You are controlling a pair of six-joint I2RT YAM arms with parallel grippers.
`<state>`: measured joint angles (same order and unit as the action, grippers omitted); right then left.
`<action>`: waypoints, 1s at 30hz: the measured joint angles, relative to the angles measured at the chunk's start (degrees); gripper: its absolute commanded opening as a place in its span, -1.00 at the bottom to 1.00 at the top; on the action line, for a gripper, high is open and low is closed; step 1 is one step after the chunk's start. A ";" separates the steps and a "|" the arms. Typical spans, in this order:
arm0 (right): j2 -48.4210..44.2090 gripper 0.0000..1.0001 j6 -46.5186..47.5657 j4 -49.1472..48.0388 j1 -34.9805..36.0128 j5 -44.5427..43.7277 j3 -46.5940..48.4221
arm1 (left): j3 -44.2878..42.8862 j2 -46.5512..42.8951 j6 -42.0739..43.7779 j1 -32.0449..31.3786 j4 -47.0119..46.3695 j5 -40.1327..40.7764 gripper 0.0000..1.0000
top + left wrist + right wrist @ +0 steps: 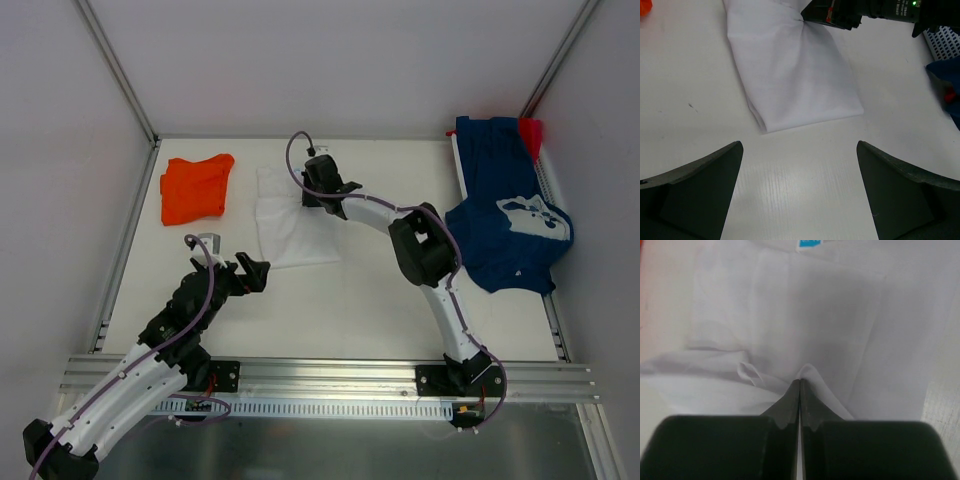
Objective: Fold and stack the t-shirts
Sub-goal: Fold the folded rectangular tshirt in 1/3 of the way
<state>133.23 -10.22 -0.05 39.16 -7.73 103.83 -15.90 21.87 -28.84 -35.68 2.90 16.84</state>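
Observation:
The white t-shirt [290,225] lies folded in the middle of the table. My right gripper [315,192] is shut on a pinched fold of the white t-shirt [790,325] near the middle of its width, toward the back. My left gripper [255,272] is open and empty just in front of the shirt's near edge [790,70], with bare table between its fingers [695,190]. The orange t-shirt [196,187] lies folded at the far left. The navy t-shirt with white print [510,220] lies crumpled at the right edge, with a small red one [531,132] behind it.
Metal frame rails [125,240] run along the left and right table edges, and white walls enclose the back. The right arm [425,245] arches over the table's middle right. A white perforated rail [942,42] lies beside the navy shirt.

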 measured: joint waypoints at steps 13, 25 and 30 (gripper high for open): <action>-2.43 -0.99 -3.52 0.39 -0.92 -9.99 -7.23 | 0.02 2.19 -0.33 0.00 -0.70 -0.24 0.98; -13.92 0.99 -2.38 1.92 -0.83 -15.26 -13.35 | 0.46 2.36 -0.09 0.00 -0.85 -0.22 0.98; -28.76 0.99 -2.27 2.99 0.55 -17.81 -23.69 | 0.44 3.80 -0.11 0.00 -2.25 0.11 0.98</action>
<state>104.47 -12.49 2.94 39.70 -25.54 80.14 -15.46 25.67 -28.95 -35.68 0.64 16.95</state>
